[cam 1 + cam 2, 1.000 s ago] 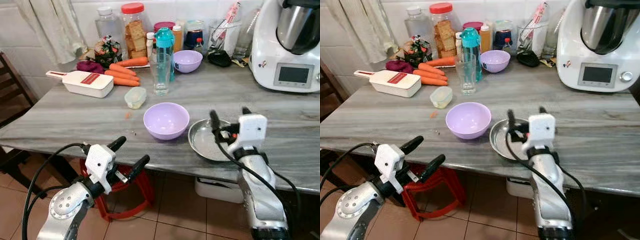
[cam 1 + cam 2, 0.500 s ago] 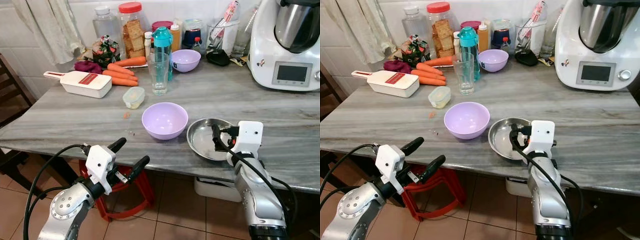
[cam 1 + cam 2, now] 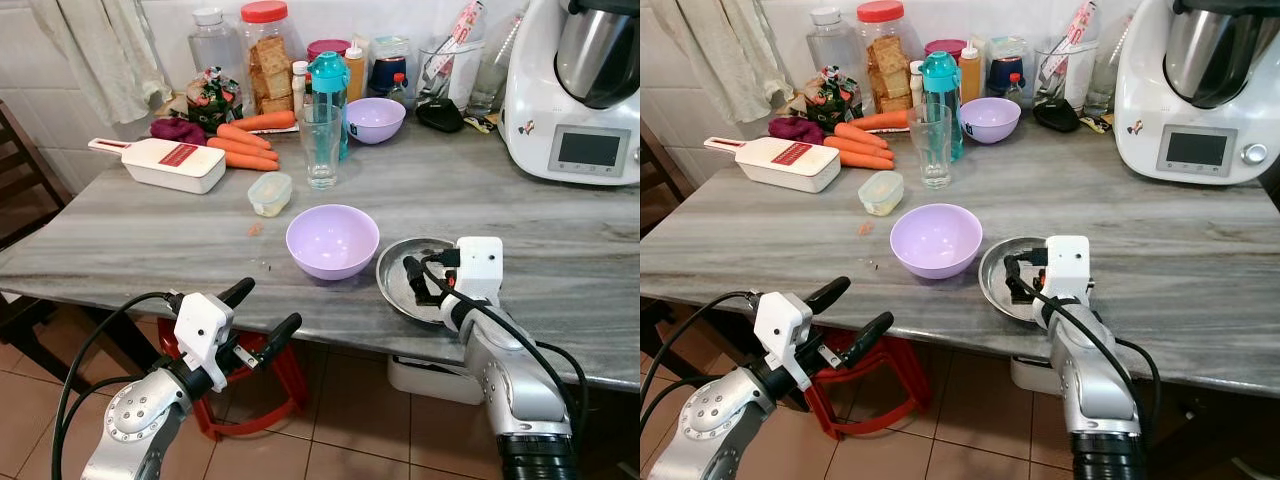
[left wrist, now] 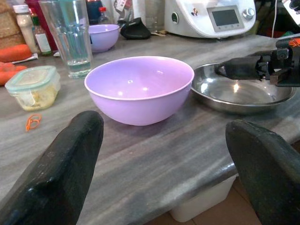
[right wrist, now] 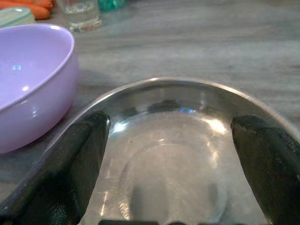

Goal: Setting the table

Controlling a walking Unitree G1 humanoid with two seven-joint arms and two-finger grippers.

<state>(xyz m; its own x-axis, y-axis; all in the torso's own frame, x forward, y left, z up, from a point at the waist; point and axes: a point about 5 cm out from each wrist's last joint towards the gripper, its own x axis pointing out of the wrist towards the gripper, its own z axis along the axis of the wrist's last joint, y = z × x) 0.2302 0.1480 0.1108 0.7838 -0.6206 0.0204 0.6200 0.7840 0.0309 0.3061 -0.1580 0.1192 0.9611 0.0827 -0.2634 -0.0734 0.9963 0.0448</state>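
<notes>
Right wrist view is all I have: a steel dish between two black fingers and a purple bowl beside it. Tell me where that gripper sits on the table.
Observer: The right gripper is low over the steel dish at the table's near edge, fingers spread apart inside the rim.
Operator: Report the left arm.
Observer: The left gripper hangs open just off the table edge, in front of the purple bowl.
Operator: Say what stands behind the bowl.
Observer: A drinking glass, with a teal bottle behind it; a second purple bowl farther back.
</notes>
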